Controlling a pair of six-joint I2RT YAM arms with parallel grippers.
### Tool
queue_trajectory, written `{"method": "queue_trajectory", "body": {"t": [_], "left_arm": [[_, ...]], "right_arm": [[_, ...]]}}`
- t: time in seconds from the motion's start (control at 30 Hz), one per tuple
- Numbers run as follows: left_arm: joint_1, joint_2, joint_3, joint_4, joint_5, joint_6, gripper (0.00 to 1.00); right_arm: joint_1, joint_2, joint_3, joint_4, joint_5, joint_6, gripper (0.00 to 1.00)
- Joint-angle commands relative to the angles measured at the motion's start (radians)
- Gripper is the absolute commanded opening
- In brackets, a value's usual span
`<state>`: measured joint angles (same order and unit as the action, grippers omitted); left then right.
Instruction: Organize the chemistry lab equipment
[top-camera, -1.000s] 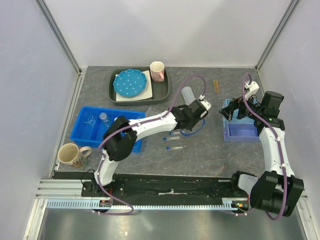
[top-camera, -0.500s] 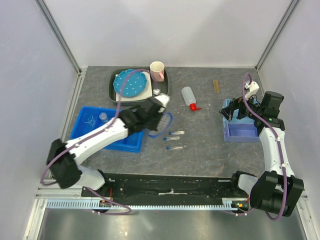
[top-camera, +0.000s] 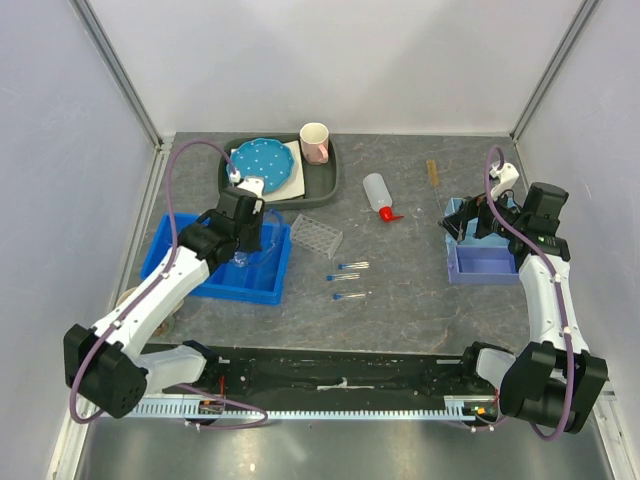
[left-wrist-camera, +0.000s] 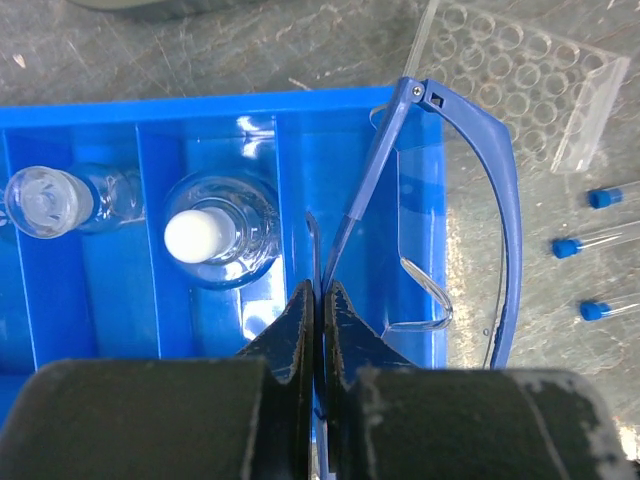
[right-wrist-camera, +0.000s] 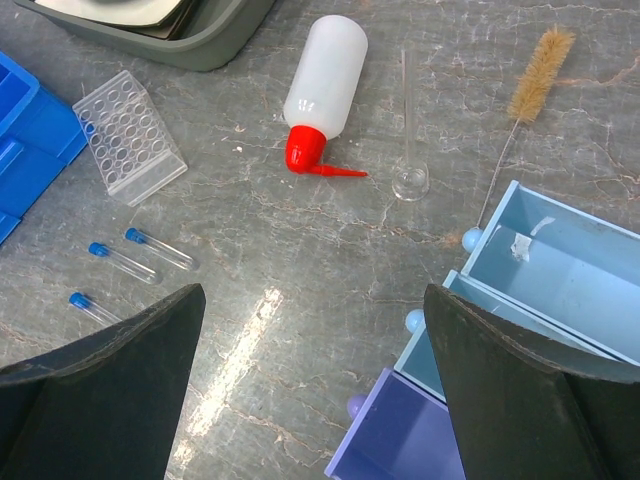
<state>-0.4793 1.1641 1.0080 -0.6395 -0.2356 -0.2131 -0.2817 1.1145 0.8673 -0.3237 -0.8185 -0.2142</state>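
My left gripper (top-camera: 244, 254) (left-wrist-camera: 320, 292) is shut on a temple arm of the blue goggles (left-wrist-camera: 482, 190) and holds them over the right end of the blue bin (top-camera: 212, 275). Two clear glass flasks (left-wrist-camera: 220, 235) (left-wrist-camera: 45, 200) stand in the bin's compartments. The clear tube rack (top-camera: 317, 237) (right-wrist-camera: 130, 137) lies right of the bin. Three blue-capped tubes (top-camera: 350, 280) (right-wrist-camera: 130, 262) lie on the table. The white red-nozzled squeeze bottle (top-camera: 377, 193) (right-wrist-camera: 322, 95) lies on its side. The brown brush stick (top-camera: 432, 172) (right-wrist-camera: 535, 75) lies at the back right. My right gripper (top-camera: 470, 222) (right-wrist-camera: 312, 295) is open and empty above the table.
Stacked light blue and purple drawers (top-camera: 480, 255) (right-wrist-camera: 560, 280) stand open at the right. A thin glass cylinder (right-wrist-camera: 410, 150) lies beside the brush. A grey tray (top-camera: 325, 185) at the back holds the blue dotted plate (top-camera: 262, 167) and the pink-and-white mug (top-camera: 315, 142).
My left arm has swung left with the goggles, from the table's middle to over the blue bin. The tube rack now shows. The right arm has not moved.
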Motion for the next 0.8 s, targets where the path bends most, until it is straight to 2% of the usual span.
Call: {"method": "queue_trajectory", "body": {"t": [0.0,0.27,0.57,0.6,0.67,0.77], "left_arm": [[0.01,0.067,-0.012,0.024,-0.039,-0.003,0.02],[0.01,0.164,0.001,0.018,-0.064,-0.006,0.03],[0.011,0.252,0.003,0.012,-0.011,-0.009,0.07],[0.011,0.256,0.003,0.009,-0.013,-0.009,0.13],[0.011,0.258,0.003,0.008,-0.013,-0.009,0.16],[0.011,0.255,0.004,0.006,-0.014,-0.011,0.29]], "right_arm": [[-0.008,0.008,0.024,0.017,-0.033,-0.017,0.98],[-0.008,0.011,0.024,0.017,-0.031,-0.02,0.98],[-0.008,0.019,0.024,0.017,-0.03,-0.019,0.98],[-0.008,0.021,0.024,0.017,-0.031,-0.019,0.98],[-0.01,0.022,0.024,0.015,-0.033,-0.019,0.98],[-0.008,0.027,0.024,0.014,-0.034,-0.021,0.98]]}}
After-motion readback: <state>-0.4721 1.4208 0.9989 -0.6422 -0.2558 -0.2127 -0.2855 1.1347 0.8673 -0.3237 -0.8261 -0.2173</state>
